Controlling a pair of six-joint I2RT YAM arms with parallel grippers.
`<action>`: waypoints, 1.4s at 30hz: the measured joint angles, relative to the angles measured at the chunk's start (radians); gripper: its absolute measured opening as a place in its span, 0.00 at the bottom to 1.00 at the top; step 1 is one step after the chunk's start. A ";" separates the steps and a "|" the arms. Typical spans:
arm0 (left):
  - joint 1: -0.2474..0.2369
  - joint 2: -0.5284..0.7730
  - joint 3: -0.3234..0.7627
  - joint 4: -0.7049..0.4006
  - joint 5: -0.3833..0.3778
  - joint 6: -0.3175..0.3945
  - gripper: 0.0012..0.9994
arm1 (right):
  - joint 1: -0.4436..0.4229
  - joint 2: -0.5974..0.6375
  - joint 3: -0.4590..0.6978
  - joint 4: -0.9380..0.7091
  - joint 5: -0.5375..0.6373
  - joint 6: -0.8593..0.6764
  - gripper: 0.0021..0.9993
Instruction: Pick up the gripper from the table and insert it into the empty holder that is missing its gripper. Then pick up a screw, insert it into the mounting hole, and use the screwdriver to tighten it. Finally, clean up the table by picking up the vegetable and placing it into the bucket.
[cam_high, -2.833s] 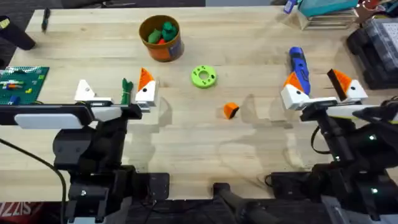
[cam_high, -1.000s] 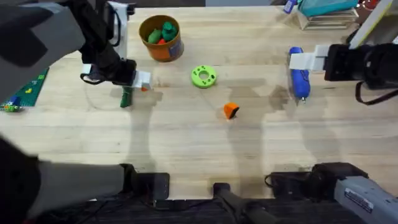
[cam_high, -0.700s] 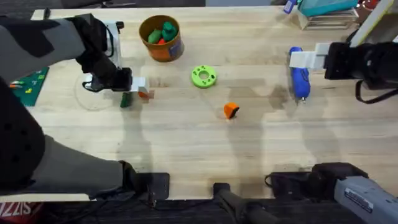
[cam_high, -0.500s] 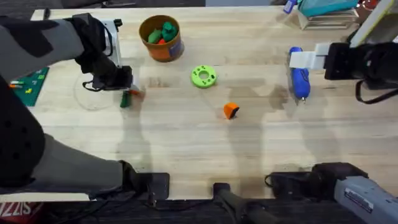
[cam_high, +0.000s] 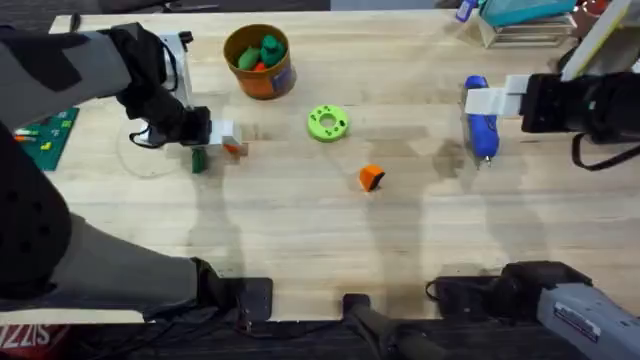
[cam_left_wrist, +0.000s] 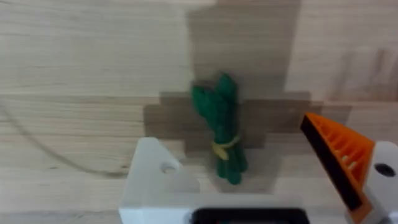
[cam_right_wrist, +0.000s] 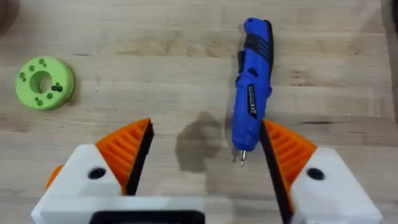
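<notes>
— Both arms are out now. A few seconds back they sat tucked in by their bases.

— What's the left one after?

— The vegetable (cam_left_wrist: 219, 127). The left gripper (cam_left_wrist: 233, 149) has swung out and dropped low over it, and in the last second it has only nudged about there. Its jaws are wide open, one on either side of the bundle, gripping nothing yet.

— One finger looks bare.

— That's the holder (cam_left_wrist: 155, 180), plain white, no pad. The other finger (cam_left_wrist: 339, 158) has its orange pad.

— And the pad that belongs in it?

— The orange wedge (cam_high: 371, 177) is lying mid-table, well apart from both arms, right where it was. Nobody has touched it.

— So the tidy-up comes first?

— Looks that way to me. The bucket (cam_high: 259, 60) is near, a bit beyond the left arm, so it's a short carry once the jaws close.

— The right arm?

— The right gripper (cam_right_wrist: 208, 134) hangs over the screwdriver (cam_right_wrist: 252, 93), wide open and empty, and hasn't budged in the last second. The green ring (cam_right_wrist: 45, 83) sits off to the side.
</notes>
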 joint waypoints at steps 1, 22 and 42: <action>-0.002 0.001 0.000 -0.015 0.027 0.002 0.99 | 0.000 0.000 0.000 0.000 0.000 0.000 0.99; -0.006 -0.403 0.038 -0.014 0.850 -0.206 0.99 | 0.000 0.000 0.000 0.000 0.000 0.000 0.99; -0.093 -1.077 -0.706 0.625 0.844 -0.039 0.99 | 0.000 0.000 0.000 0.000 0.000 0.000 0.99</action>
